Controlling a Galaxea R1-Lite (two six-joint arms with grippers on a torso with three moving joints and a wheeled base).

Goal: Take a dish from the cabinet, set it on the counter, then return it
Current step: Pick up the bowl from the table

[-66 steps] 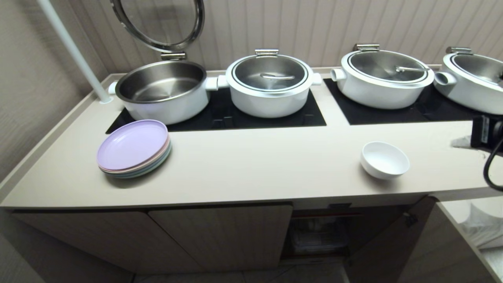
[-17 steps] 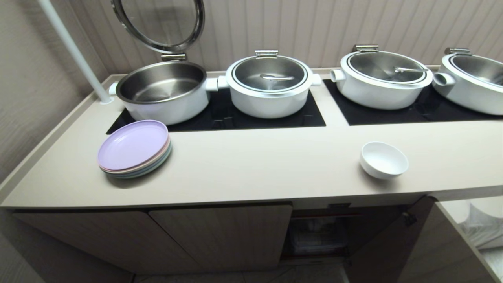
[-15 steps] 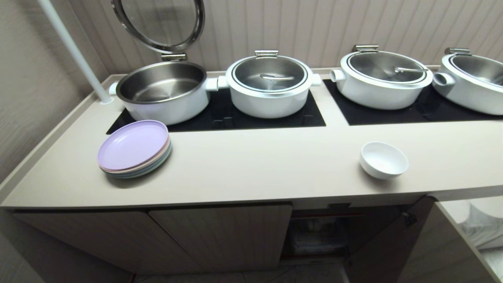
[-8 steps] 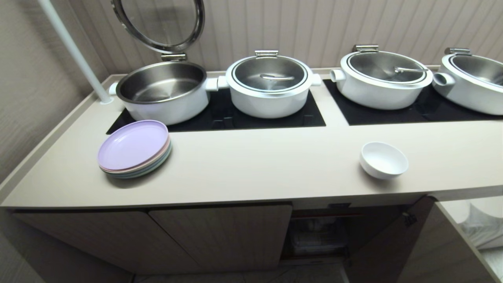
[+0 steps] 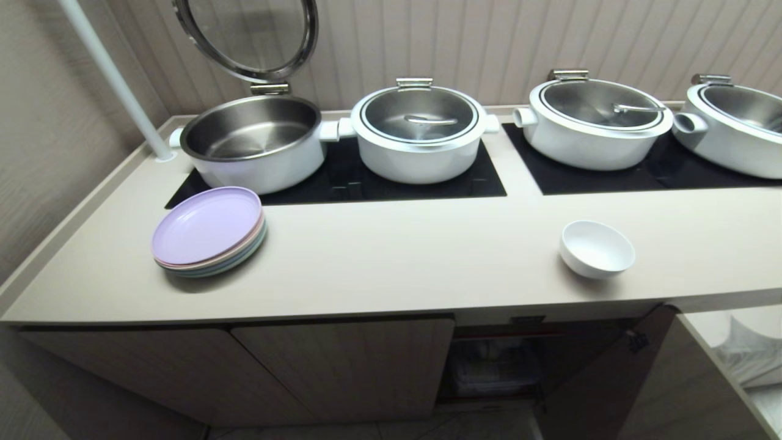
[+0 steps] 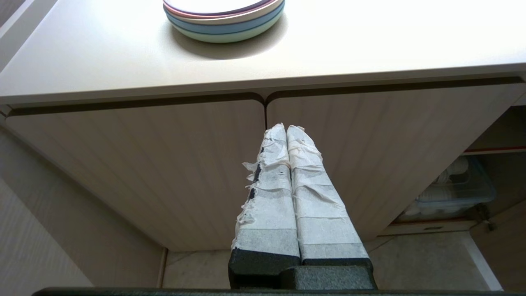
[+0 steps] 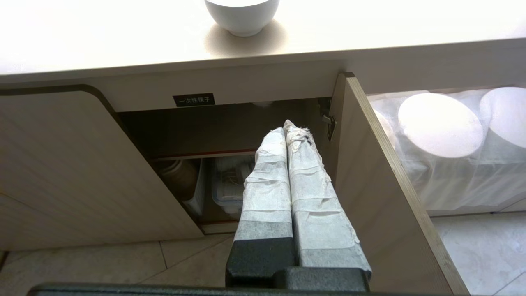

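The dish (image 5: 597, 249), a small white bowl, stands upright on the beige counter (image 5: 415, 256) near its front edge, right of centre. It also shows in the right wrist view as the dish (image 7: 241, 16), with nothing touching it. Below it the cabinet (image 5: 495, 360) is open, its door (image 7: 370, 172) swung out and a black label (image 7: 193, 100) above the opening. My right gripper (image 7: 287, 125) is shut and empty, low in front of that opening. My left gripper (image 6: 286, 127) is shut and empty before the closed doors (image 6: 164, 164). Neither arm is in the head view.
A stack of pastel plates (image 5: 209, 231) lies at the counter's left. Several white pots (image 5: 420, 131) stand on the black panels behind, the leftmost with its lid raised. A clear plastic box (image 7: 230, 185) sits inside the cabinet. Wrapped white bundles (image 7: 439, 123) lie beyond the open door.
The right arm stood at the head view's right edge in the earliest frame and has left that view. Over the last second nothing has moved.
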